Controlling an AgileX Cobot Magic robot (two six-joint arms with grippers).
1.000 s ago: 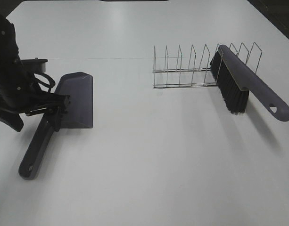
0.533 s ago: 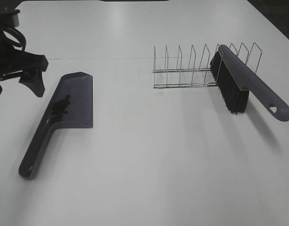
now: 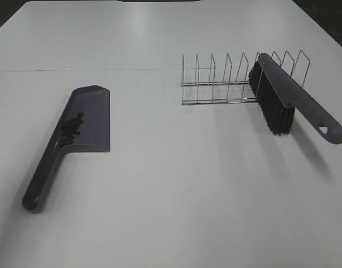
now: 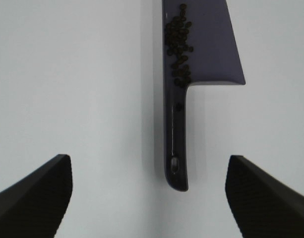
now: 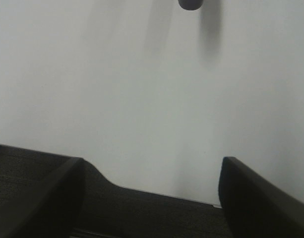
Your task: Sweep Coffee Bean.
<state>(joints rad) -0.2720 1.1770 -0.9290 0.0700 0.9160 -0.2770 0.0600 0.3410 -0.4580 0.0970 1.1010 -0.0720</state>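
Observation:
The purple dustpan [image 3: 91, 114] lies flat at the table's left, handle toward the front. The coffee beans [image 3: 73, 127] sit as a small dark cluster in its tray near the handle. The left wrist view shows the dustpan [image 4: 207, 44], the beans [image 4: 177, 44], and my left gripper [image 4: 149, 196] open and empty, high above the handle end. The brush [image 3: 282, 103] leans on the wire rack [image 3: 221, 84] at the right, bristles down. My right gripper [image 5: 149, 198] is open and empty over the table's edge, with the brush handle's tip [image 5: 190, 4] ahead. Neither arm shows in the exterior view.
The white table [image 3: 187, 184] spreads between dustpan and rack. In the right wrist view the table's edge and dark floor [image 5: 142, 215] lie under the gripper.
My left arm, down at the dustpan's handle a second ago, has lifted and drawn back out of the exterior view. The dustpan and brush have not moved.

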